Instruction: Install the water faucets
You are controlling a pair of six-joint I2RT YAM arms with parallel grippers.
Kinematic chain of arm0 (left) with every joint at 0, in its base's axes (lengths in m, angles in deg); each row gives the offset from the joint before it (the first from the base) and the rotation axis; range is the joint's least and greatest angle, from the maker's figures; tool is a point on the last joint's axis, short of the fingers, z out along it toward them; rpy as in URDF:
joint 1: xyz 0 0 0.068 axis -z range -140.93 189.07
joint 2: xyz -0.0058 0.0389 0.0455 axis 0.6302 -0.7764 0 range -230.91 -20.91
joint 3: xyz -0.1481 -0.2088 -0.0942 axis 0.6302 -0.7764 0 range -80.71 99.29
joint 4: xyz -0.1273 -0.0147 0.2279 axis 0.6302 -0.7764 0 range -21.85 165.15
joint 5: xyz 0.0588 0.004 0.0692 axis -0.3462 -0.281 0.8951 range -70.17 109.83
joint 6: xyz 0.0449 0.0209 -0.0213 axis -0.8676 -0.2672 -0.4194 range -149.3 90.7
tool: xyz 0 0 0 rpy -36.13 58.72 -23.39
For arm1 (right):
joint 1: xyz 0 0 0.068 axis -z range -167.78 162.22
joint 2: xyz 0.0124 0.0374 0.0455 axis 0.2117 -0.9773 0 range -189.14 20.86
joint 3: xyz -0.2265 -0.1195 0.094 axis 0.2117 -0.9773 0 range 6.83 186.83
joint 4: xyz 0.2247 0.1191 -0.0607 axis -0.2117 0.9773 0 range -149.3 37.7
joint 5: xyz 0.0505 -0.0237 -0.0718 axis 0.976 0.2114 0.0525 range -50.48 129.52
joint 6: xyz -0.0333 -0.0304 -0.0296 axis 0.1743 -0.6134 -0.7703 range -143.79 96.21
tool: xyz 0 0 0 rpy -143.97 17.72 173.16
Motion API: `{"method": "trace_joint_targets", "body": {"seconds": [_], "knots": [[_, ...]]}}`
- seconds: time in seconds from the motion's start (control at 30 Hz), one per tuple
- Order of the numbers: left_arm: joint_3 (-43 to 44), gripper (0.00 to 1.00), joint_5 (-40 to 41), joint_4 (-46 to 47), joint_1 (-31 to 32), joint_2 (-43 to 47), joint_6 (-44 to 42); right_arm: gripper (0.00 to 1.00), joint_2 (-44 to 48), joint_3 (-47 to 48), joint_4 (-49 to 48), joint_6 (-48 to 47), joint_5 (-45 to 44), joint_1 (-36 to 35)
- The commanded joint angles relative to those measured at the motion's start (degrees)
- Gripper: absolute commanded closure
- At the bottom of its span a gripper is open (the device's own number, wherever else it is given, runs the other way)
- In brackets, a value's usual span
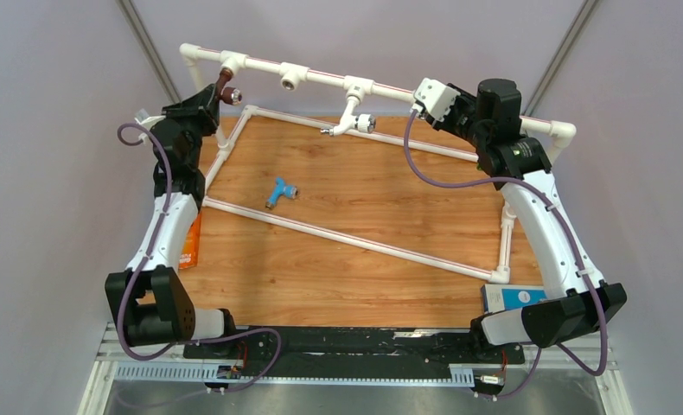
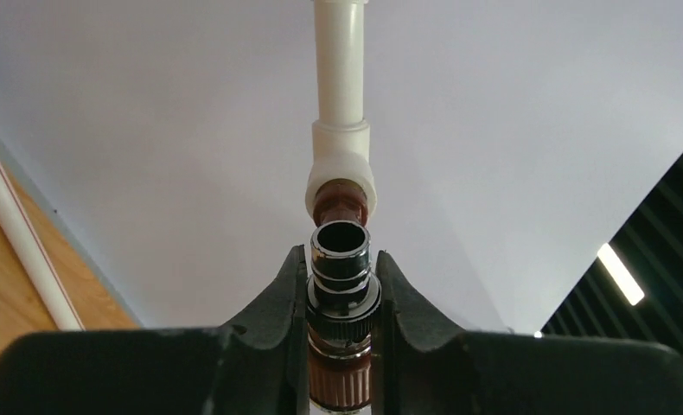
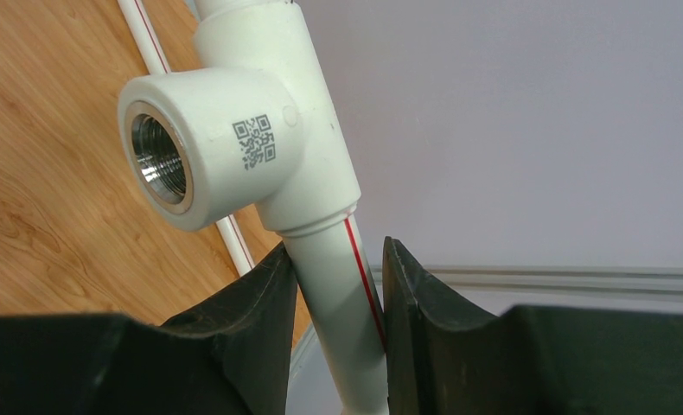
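The dark brown faucet (image 1: 227,88) sits with its threaded end in the leftmost tee socket (image 2: 341,169) of the white pipe frame (image 1: 321,78). My left gripper (image 1: 215,97) is shut on its chrome spout end (image 2: 342,290). My right gripper (image 1: 414,95) is shut on the frame's top pipe (image 3: 342,294), just beside an empty metal-threaded tee socket (image 3: 161,160). The white faucet (image 1: 355,121) hangs from the third tee. The light blue faucet (image 1: 279,192) lies loose on the wooden table. Another tee (image 1: 290,80) stands empty. The green faucet is out of view.
The frame's lower pipes (image 1: 347,238) lie across the wooden table (image 1: 364,190) and fence in its middle. An orange object (image 1: 191,242) lies at the table's left edge and a blue-and-white box (image 1: 515,298) at its near right corner. Grey walls stand close behind.
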Motion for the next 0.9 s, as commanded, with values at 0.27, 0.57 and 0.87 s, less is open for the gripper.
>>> {"method": "trace_joint_targets", "body": {"seconds": [0.27,0.57,0.87], "knots": [[15.6,1.00,-10.9,-10.9,0.8,-2.0,-65.0,1.00,-3.0,-1.1,3.8,9.0,5.1,-1.7],[9.7,1.00,18.4,-21.1,19.5,-0.8,-162.8,1.00,-3.0,-0.5,3.8,9.0,4.8,-2.6],[8.0,0.42,13.6,-17.7,19.9,6.4,-150.9,1.00,-3.0,-0.3,3.9,9.0,4.7,-2.9]]}}
